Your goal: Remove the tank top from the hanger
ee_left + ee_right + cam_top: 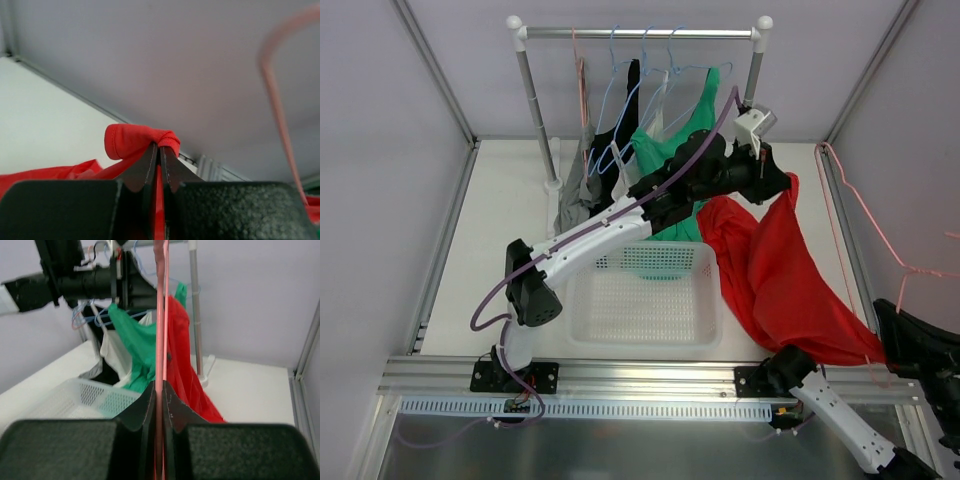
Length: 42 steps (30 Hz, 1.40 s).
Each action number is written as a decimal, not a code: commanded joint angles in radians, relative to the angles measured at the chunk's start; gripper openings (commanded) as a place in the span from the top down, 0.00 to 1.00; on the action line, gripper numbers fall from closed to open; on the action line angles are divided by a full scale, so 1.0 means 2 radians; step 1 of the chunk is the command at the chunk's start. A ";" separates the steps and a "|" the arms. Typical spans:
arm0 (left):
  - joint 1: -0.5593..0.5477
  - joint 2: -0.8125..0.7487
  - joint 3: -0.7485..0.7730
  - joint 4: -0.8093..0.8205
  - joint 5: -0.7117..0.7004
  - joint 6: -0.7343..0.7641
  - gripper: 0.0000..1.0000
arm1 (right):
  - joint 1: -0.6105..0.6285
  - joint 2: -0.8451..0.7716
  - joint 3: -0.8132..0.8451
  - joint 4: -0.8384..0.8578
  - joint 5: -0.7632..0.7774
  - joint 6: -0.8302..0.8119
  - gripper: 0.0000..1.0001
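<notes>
Red fabric tank top point(780, 280): limp, light; grip by hemmed strap point(132, 140). Left hand point(160, 146) clamps it; right hand point(159, 386) clamps thin pink wire hanger point(161, 300).

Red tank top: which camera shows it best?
Top external: the whole red tank top drapes from the left gripper. Left wrist shows only a pinched fold; right wrist shows part of it behind the pink hanger.

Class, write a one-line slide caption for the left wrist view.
Left gripper shut on a fold of the red tank top; pink hanger blurred.
</notes>
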 commanded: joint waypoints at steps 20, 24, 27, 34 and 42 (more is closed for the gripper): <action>-0.015 -0.018 -0.112 0.073 0.022 -0.063 1.00 | 0.002 0.208 -0.110 0.571 0.154 -0.257 1.00; -0.007 -0.004 -0.094 0.011 -0.092 -0.069 1.00 | 0.001 0.254 -0.038 0.482 0.181 -0.223 1.00; 0.005 0.032 -0.067 -0.017 -0.092 -0.071 1.00 | 0.001 0.262 0.005 0.370 0.196 -0.169 1.00; 0.004 0.084 -0.075 -0.025 -0.056 -0.086 1.00 | 0.001 0.304 0.089 0.132 0.259 -0.074 1.00; -0.014 0.085 -0.133 -0.029 -0.058 -0.089 1.00 | 0.002 0.313 0.098 -0.007 0.179 0.004 1.00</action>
